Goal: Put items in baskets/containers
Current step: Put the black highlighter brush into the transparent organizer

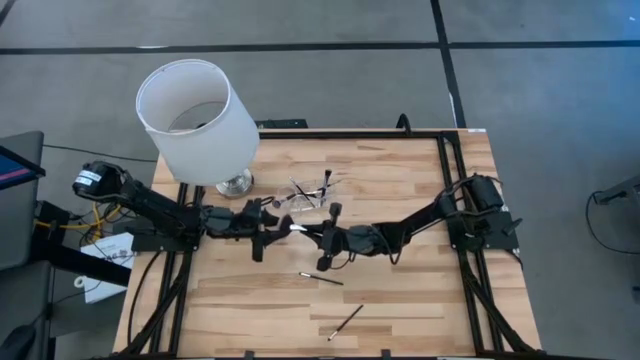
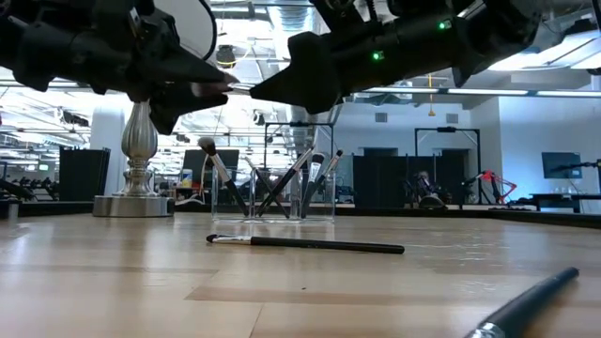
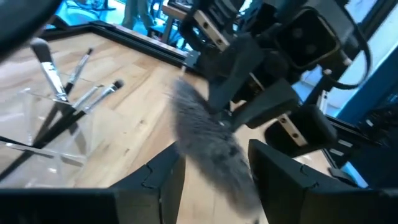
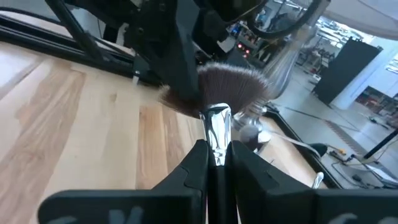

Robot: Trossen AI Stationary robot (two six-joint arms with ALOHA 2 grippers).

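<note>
My right gripper [image 4: 216, 149] [image 1: 305, 233] is over the table's middle, shut on a fan-shaped brush [image 4: 229, 84] with a silver ferrule. My left gripper [image 3: 211, 155] [image 1: 272, 228] faces it, open, with the grey fan bristles [image 3: 208, 140] lying between its two fingers. Behind them, toward the far edge, the clear holder [image 1: 310, 195] [image 2: 272, 192] stands on the table with several brushes leaning upright in it. Two more brushes lie flat on the wood, one [image 1: 320, 278] [image 2: 305, 244] in front of the grippers and one [image 1: 345, 322] [image 2: 526, 305] near the near edge. My right gripper pinches the fan brush between its two fingers at the silver ferrule [image 4: 218, 124], with the brush lying along the fingers. It comes level from the table's right. The brush is lifted clear, bristles toward my left gripper. My left gripper: I cannot tell whether its fingers [image 3: 155, 180] touch the bristles.
A big white lampshade [image 1: 195, 120] on a silver base [image 2: 139, 160] stands at the far left, close behind my left arm. Black rails [image 1: 450, 170] run along the table's sides. Bare wood [image 1: 420, 300] lies toward the near right.
</note>
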